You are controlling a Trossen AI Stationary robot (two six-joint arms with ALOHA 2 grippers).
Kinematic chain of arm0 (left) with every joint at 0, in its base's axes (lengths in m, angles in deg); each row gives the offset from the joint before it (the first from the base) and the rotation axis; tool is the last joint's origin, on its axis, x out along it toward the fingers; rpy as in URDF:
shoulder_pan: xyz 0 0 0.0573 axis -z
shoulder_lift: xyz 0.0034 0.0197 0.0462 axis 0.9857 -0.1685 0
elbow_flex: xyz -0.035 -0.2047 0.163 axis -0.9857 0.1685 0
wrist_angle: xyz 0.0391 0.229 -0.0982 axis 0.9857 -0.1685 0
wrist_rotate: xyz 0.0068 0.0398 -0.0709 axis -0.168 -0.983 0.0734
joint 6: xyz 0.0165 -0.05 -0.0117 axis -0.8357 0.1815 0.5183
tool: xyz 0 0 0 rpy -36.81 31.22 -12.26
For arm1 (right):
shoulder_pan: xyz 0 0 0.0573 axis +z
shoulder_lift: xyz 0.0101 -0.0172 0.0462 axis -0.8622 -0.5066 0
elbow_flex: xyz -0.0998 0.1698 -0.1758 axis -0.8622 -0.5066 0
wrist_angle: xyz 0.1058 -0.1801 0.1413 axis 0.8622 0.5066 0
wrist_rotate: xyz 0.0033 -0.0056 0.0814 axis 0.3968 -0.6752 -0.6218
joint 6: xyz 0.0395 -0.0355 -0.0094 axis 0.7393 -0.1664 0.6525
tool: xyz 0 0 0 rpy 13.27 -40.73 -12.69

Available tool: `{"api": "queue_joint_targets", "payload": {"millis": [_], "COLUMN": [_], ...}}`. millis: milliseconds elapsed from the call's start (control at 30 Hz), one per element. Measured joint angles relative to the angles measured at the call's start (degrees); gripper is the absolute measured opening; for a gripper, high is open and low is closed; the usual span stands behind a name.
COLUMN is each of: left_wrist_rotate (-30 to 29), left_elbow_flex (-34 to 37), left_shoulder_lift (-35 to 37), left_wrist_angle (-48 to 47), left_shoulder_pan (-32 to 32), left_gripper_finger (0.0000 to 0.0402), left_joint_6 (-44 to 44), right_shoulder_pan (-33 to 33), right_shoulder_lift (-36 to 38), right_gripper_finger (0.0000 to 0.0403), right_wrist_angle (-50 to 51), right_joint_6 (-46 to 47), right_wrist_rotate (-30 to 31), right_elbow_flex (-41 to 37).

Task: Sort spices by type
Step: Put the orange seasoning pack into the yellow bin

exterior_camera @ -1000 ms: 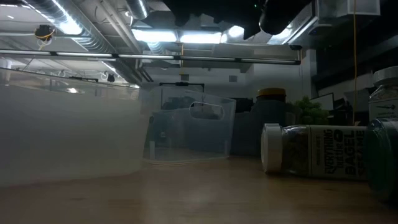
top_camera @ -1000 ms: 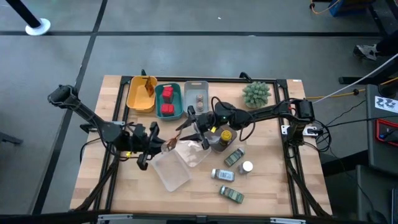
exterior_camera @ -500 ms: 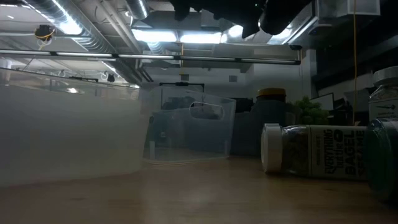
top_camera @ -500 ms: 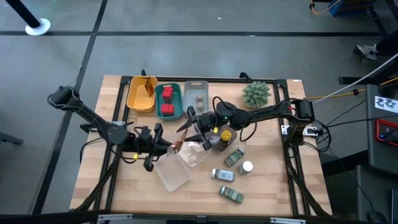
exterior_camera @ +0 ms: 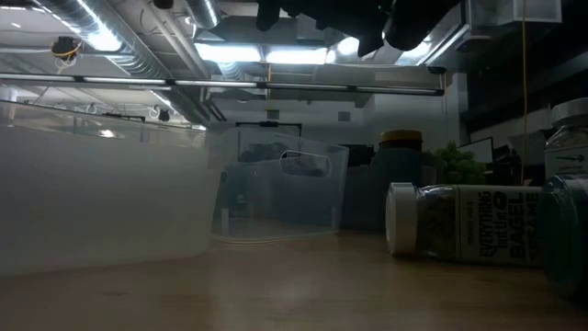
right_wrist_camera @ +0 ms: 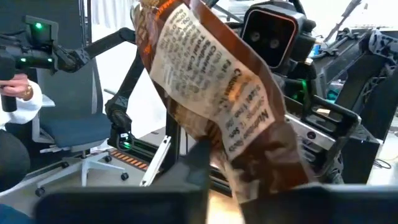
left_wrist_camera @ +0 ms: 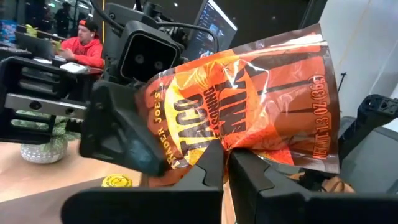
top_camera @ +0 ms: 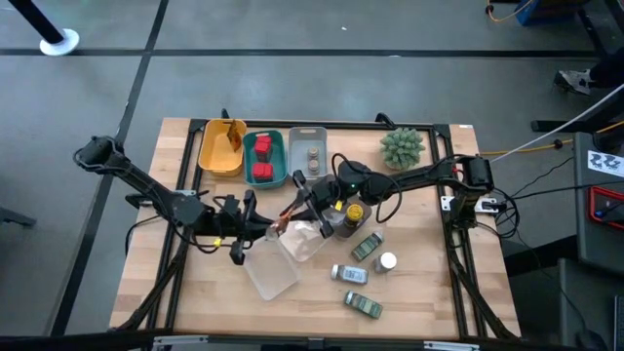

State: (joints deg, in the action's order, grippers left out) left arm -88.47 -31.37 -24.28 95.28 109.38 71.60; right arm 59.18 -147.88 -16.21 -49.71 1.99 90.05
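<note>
Progress: you've binned red cubes | left hand clamps taco packet mid-handover, right still closing on it | bottles remain on worktop

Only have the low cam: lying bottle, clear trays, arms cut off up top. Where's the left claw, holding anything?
Observer: The left claw is shut on an orange taco packet, held in the air over the clear trays.
Operator: Right arm?
Observer: The right claw is at the same packet from the other side. By the wrist views it is still closing on it.
Operator: Any packet sorted yet?
Observer: One more orange packet stands in the yellow bin, in the row of bins at the back.
</note>
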Motion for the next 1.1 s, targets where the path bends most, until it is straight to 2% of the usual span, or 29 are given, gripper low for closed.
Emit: {"api": "queue_joint_targets", "payload": {"millis": [100,233,400,533,633,900,1000,1100], "left_wrist_rotate": [0.0,-0.1,-1.4,-1.5,0.0,5.5,5.3,2.2], "left_elbow_flex": [0.0,0.0,0.0,0.0,0.0,0.0,0.0,0.0], "left_shoulder_lift": [0.1,0.1,0.1,0.3,1.2,7.1,9.2,10.1], "left_wrist_angle": [-1.2,-4.3,-9.2,-16.4,-23.6,-41.0,-41.8,-39.6], "left_shoulder_pan": [0.0,0.0,0.0,-0.1,0.0,0.1,-0.1,-0.9], "left_gripper_finger": [0.0002,0.0027,0.0094,0.0144,0.0165,0.0169,0.0167,0.0167], "left_joint_6": [0.0,0.3,5.8,11.7,17.9,30.6,31.9,28.7], "right_shoulder_pan": [0.0,0.0,-0.5,-1.6,-2.3,-2.4,-2.4,-2.4], "right_shoulder_lift": [0.0,0.0,0.2,1.6,2.7,5.8,7.1,8.7], "right_gripper_finger": [0.0010,0.0023,0.0006,0.0011,0.0005,0.0003,0.0005,0.0003], "right_wrist_angle": [0.6,3.4,9.0,18.5,26.1,42.1,47.6,52.2], "right_joint_6": [0.0,0.1,0.1,0.2,0.0,-1.1,-1.6,-0.8], "right_wrist_rotate": [0.1,2.1,3.6,4.2,6.4,13.0,17.1,22.1], "right_elbow_flex": [0.0,0.0,0.0,0.0,0.0,0.0,0.0,0.0]}}
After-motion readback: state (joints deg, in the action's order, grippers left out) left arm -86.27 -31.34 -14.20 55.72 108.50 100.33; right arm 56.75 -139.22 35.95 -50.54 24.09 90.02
